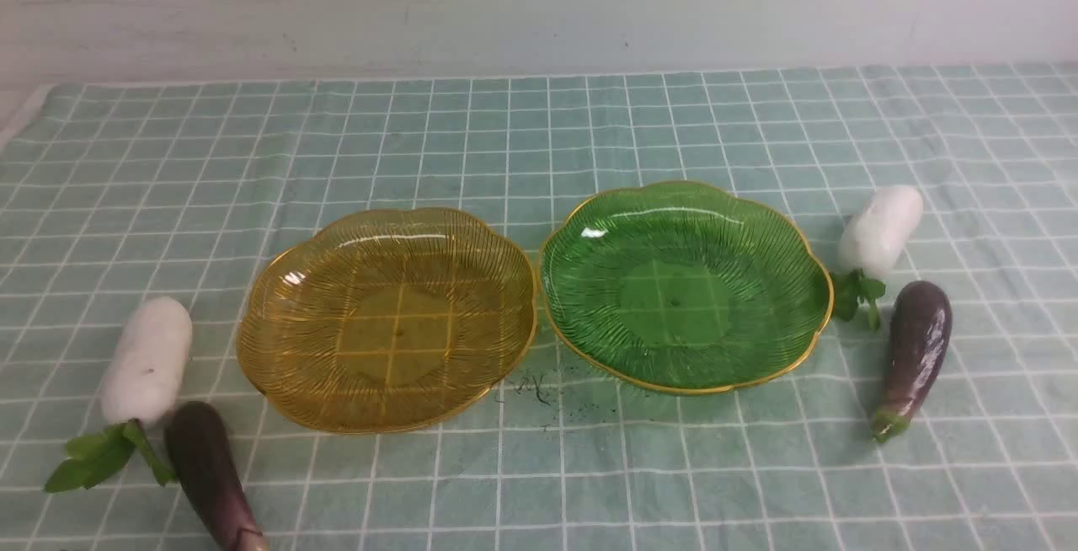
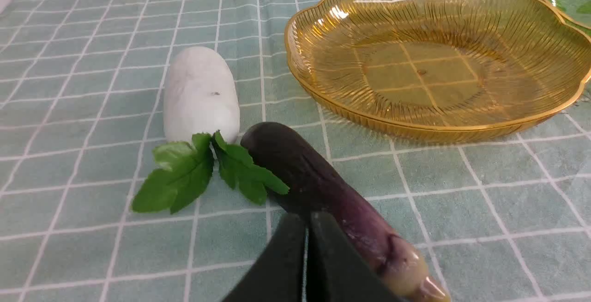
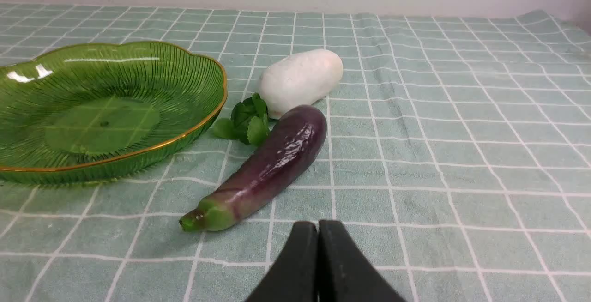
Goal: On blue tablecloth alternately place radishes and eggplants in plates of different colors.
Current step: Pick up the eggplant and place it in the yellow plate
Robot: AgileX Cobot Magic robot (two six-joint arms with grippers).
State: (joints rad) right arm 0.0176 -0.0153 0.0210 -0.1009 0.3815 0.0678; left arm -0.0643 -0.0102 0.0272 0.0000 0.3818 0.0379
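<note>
L gripper (image 2: 307, 222) pinched tight, empty, near eggplant (image 2: 318, 182); R gripper (image 3: 317, 229) same, above blue tablecloth (image 3: 461, 154).

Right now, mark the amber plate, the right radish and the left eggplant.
amber plate (image 1: 387, 328): front view, bare flat centre of the dish.
right radish (image 1: 882, 221): front view, middle of the white body.
left eggplant (image 1: 200, 457): front view, middle of the purple body.
</note>
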